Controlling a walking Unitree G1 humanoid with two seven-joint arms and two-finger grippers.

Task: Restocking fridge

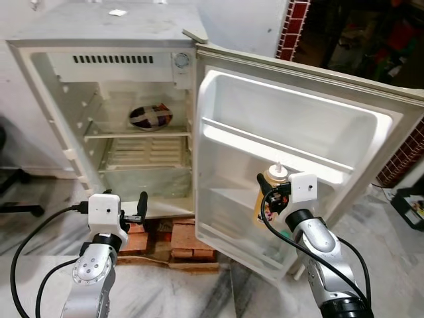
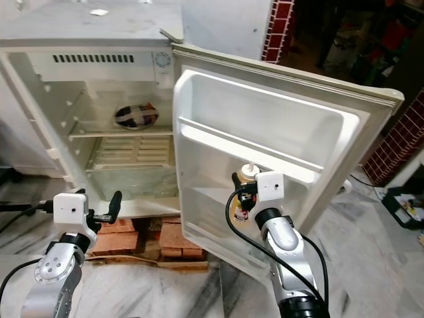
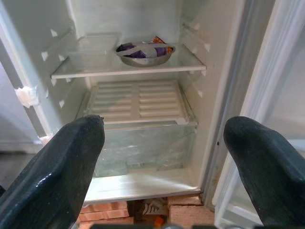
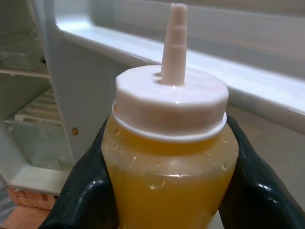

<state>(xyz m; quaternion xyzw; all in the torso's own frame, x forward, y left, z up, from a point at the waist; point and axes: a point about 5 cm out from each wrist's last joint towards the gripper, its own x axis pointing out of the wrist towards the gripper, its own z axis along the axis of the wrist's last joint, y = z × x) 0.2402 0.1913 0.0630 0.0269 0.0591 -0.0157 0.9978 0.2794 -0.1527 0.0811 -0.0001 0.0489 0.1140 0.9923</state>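
Both head cameras are looking forward and down at the open fridge (image 1: 106, 99) from nearby, sharing it. The left wrist camera is facing its interior; the right is sitting close against a bottle (image 4: 169, 162).

Grey marble floor (image 1: 199, 291); red brick wall (image 1: 296, 26) behind.

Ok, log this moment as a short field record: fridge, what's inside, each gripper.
fridge: door swung wide open, cabinet raised on bricks
inside: one metal bowl on the upper shelf; clear drawer at the bottom
right gripper: shut on a yellow squeeze bottle, held upright at the door's inner shelves
left gripper: open, holding nothing, pointed into the cabinet
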